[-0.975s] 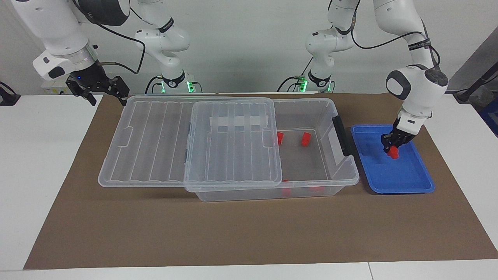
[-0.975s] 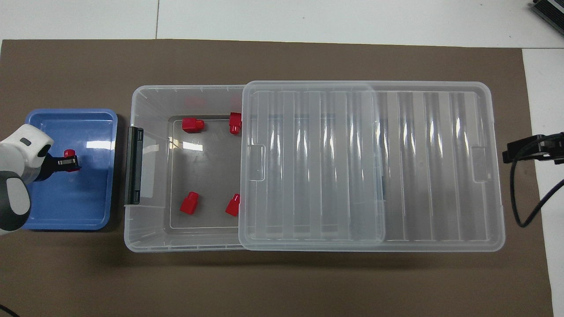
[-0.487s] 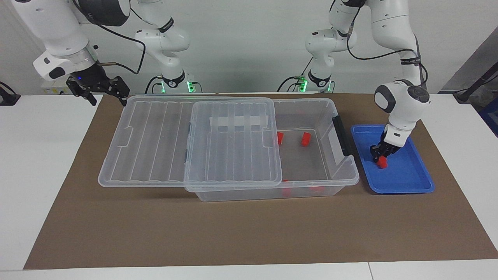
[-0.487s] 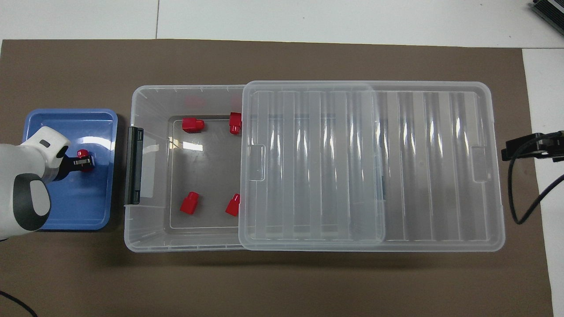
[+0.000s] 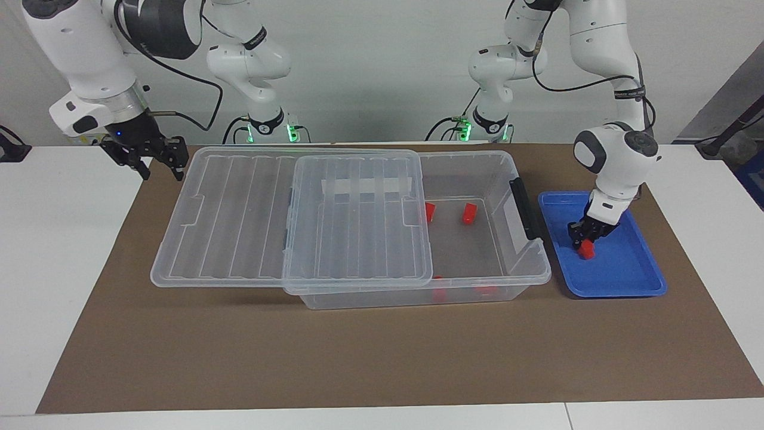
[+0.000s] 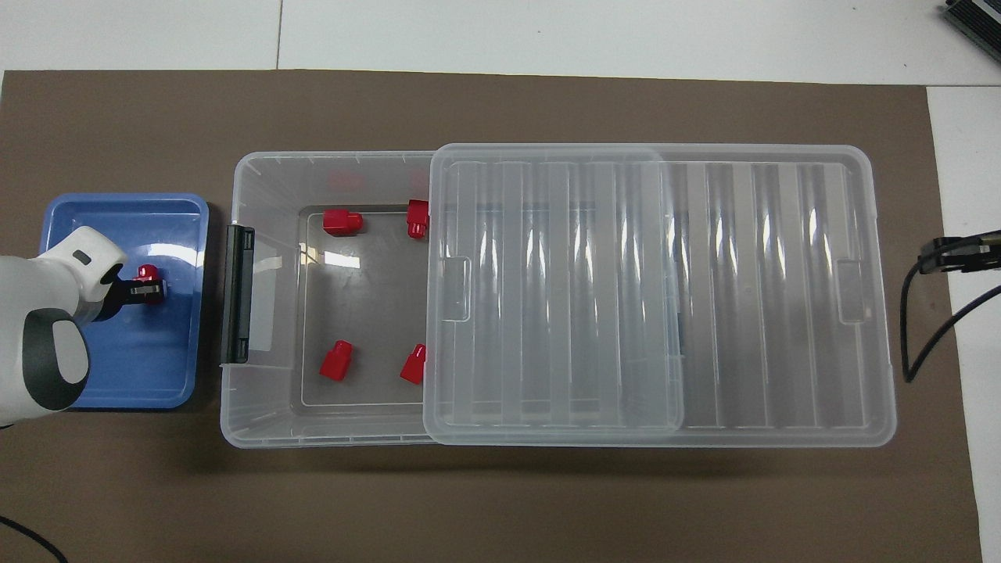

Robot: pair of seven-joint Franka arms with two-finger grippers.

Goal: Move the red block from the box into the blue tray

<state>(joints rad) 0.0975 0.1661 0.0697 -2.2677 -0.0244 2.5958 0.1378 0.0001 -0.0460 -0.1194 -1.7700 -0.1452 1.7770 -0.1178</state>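
Gripping the red block [image 5: 588, 250], your left gripper [image 5: 584, 243] is down inside the blue tray [image 5: 632, 280]; its fingers are closed on the block, which sits low at the tray floor, though you cannot tell from either view whether it rests on the floor or hangs just above it. From overhead, the block [image 6: 145, 273] shows just past the left gripper [image 6: 148, 290], in the part of the blue tray [image 6: 125, 207] nearest the box [image 6: 266, 281].

Take the box as your landmark. The blue tray lies just beside the box, at the end with the black handle [image 5: 525, 208], toward the left arm's end of the table. The clear lid [image 5: 292, 215] rests on top of the box, slid toward the right arm's end, so it overhangs there and leaves the handle end uncovered. In that uncovered part you can see four more red blocks [image 6: 342, 221] on the box floor, two farther from the robots and two nearer.

Your right gripper [image 5: 162, 168] hangs in the air just off the overhanging end of the lid, near the middle of that edge, touching nothing. Its fingers stand apart and hold nothing. A brown mat [image 5: 370, 358] lies under the box and tray.
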